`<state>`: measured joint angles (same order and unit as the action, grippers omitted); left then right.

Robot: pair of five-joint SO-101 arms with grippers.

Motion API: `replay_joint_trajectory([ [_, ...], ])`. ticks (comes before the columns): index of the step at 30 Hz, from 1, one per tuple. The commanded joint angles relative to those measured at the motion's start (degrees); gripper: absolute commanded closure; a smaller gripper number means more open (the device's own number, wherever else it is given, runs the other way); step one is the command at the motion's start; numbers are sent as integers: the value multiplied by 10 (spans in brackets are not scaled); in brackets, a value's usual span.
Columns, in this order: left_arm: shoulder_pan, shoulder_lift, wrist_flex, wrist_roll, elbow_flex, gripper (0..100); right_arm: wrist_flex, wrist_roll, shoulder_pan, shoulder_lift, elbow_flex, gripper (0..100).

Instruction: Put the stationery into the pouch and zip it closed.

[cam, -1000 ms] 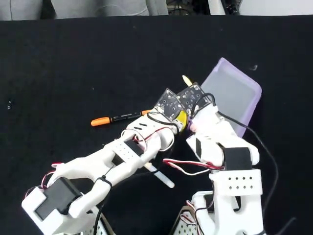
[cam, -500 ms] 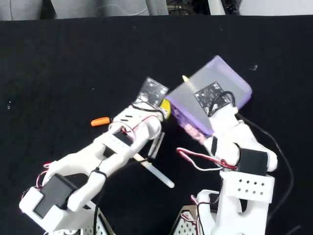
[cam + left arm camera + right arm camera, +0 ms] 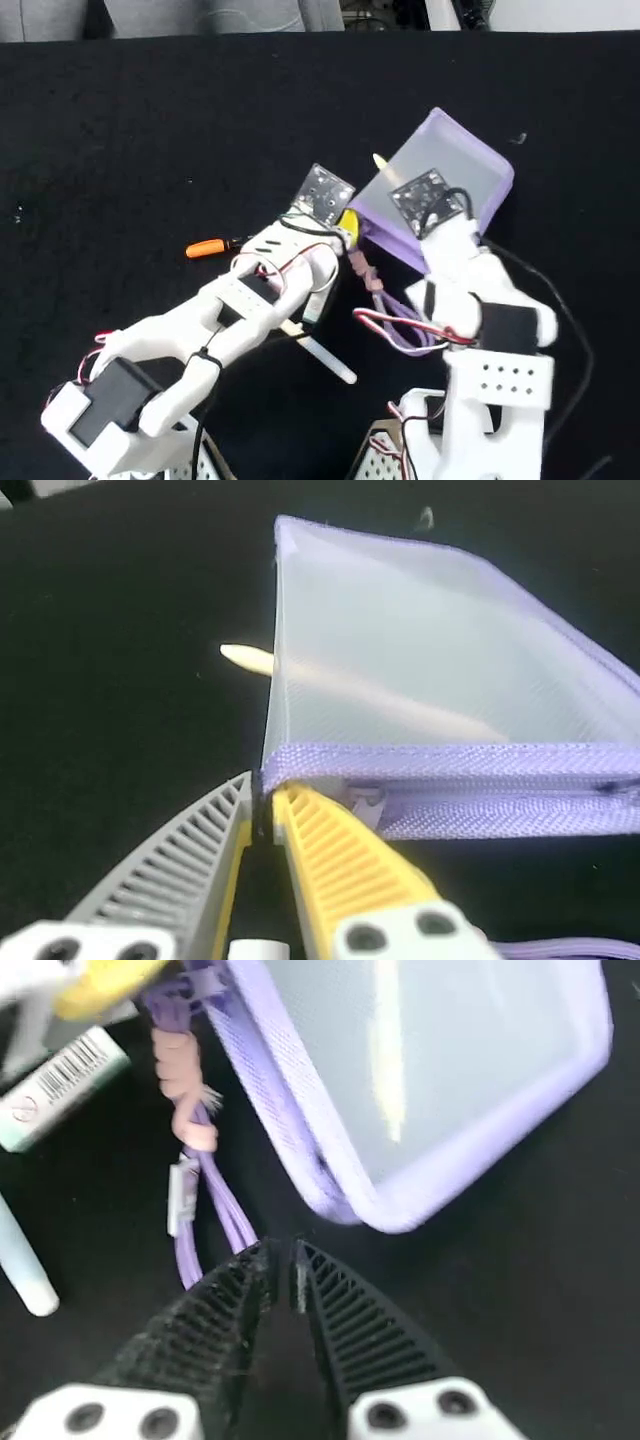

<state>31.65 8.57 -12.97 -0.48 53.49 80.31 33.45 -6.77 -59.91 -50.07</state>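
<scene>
While the black table [image 3: 150, 120] spread across the whole high view, the two white arms rose from the bottom edge, the left arm [image 3: 230, 310] slanting from the lower left toward the centre and the right arm [image 3: 490, 330] standing at the lower right. The translucent purple pouch [image 3: 450, 165] lay tilted just right of centre, its near edge raised. The left gripper [image 3: 262, 798], one finger grey and one yellow, was closed to a sliver on the pouch's [image 3: 420, 650] corner, beside the zipper pull [image 3: 366, 800]. The right gripper [image 3: 283, 1258] had its black fingers pressed nearly together just off the pouch's [image 3: 450, 1060] rounded corner, with nothing seen between them. A purple strap [image 3: 385, 310] with a pink knot [image 3: 185, 1080] trailed from the pouch toward the bottom of the frame. A white stick [image 3: 325, 358] lay below centre, an orange marker [image 3: 207, 247] left of centre, partly under the left arm. A cream pen [image 3: 245, 659] showed through the pouch, its tip past the pouch's edge; whether it lay inside or beneath could not be told. A barcoded tube [image 3: 60, 1090] lay near the strap.
</scene>
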Motion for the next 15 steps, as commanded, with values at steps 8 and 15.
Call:
replay_joint_trajectory([
  [8,-51,5,273,168,-191,973,-77,-51,72,-13,-50,986],
  [15,-110,9,298,208,-194,973,-146,-92,86,-13,-87,916],
])
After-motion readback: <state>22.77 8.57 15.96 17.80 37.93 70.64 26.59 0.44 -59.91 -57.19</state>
